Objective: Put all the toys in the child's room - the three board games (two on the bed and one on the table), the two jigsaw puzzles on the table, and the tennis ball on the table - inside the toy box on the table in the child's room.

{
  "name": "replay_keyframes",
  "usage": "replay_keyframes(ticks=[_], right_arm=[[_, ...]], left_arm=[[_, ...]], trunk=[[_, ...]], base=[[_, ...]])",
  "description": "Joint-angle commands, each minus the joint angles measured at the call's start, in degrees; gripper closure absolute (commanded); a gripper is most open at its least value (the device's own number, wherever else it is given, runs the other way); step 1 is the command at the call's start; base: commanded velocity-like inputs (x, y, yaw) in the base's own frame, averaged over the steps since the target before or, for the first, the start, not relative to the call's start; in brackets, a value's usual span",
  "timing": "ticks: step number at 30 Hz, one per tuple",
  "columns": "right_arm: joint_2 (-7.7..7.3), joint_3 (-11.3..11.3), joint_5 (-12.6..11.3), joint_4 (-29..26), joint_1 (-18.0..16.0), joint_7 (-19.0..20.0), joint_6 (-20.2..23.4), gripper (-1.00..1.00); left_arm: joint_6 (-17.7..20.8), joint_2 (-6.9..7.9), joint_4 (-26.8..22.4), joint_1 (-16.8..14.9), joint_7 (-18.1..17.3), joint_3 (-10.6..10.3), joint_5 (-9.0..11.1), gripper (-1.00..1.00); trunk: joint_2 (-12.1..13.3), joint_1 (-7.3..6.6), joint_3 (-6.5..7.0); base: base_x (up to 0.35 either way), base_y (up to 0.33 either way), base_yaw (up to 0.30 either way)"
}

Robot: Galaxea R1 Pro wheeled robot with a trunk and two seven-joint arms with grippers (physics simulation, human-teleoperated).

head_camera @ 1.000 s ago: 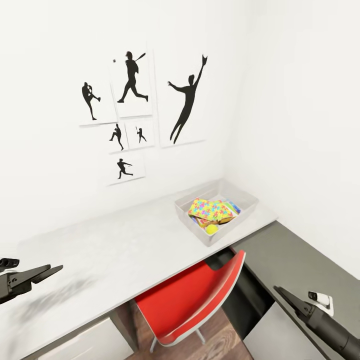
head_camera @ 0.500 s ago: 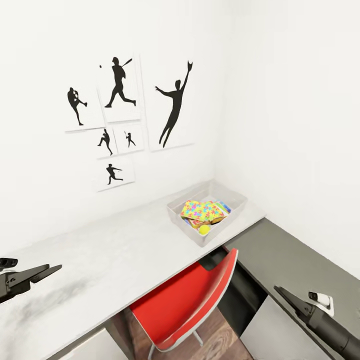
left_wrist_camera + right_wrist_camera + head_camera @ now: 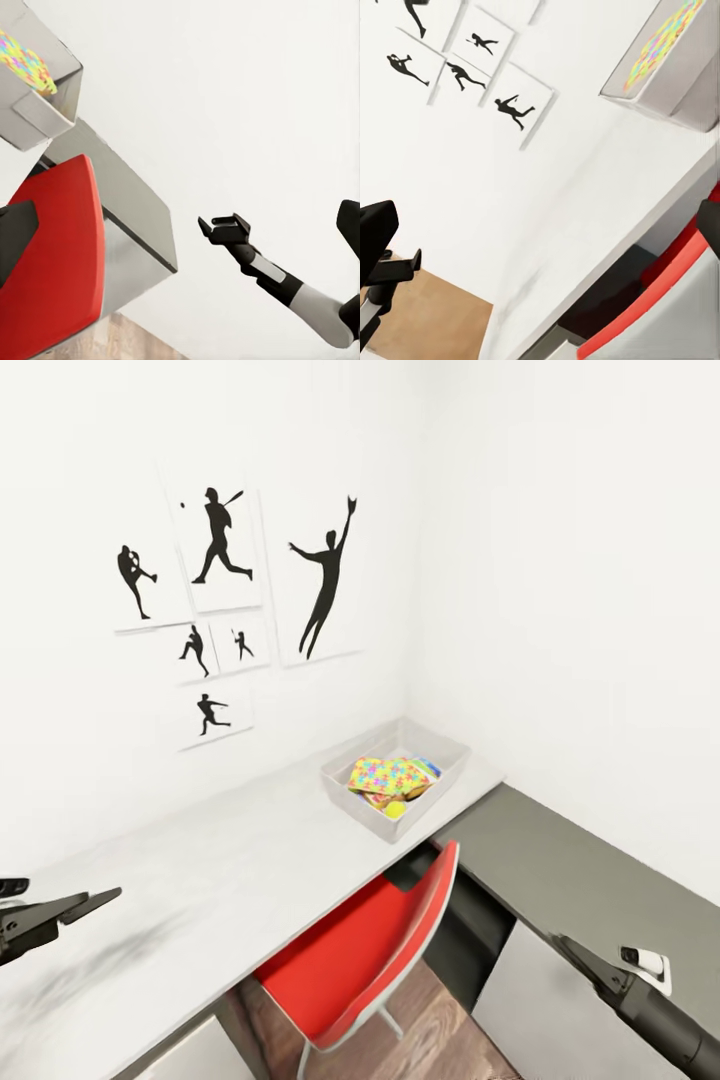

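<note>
While your left gripper (image 3: 95,901) and right gripper (image 3: 570,950) hang empty, their opening unreadable, the toy box (image 3: 345,792) sits at the table's (image 3: 200,880) far right corner, long axis angled, holding a jigsaw puzzle (image 3: 388,775) and tennis ball (image 3: 396,810).

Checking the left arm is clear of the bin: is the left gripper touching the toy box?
Apart. The head view shows the left gripper low at the table's near end, bare tabletop separating it from the toy box.
</note>
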Motion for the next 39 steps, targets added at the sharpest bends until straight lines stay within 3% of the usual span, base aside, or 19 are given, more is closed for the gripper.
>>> replay_keyframes(ticks=[1, 23, 39], right_arm=[[-0.03, 0.0, -0.4, 0.0, 0.0, 0.0, 0.5, -1.00], [-0.22, 0.0, -0.3, 0.3, 0.0, -0.3, 0.8, -1.00], [-0.31, 0.0, -0.4, 2.9, -0.1, -0.2, 0.9, -1.00]], left_arm=[[0.2, 0.01, 0.0, 0.0, -0.2, 0.0, 0.0, -1.00], [-0.5, -0.17, 0.1, 0.0, -0.2, -0.1, -0.1, -1.00], [-0.6, -0.39, 0.1, 0.0, -0.2, -0.1, -0.1, -1.00]], trunk=[[-0.1, 0.03, -0.04], [-0.1, 0.03, 0.69], [-0.1, 0.03, 0.71]], base=[[-0.070, 0.018, -0.201], [-0.275, -0.005, -0.184], [-0.021, -0.003, -0.279]])
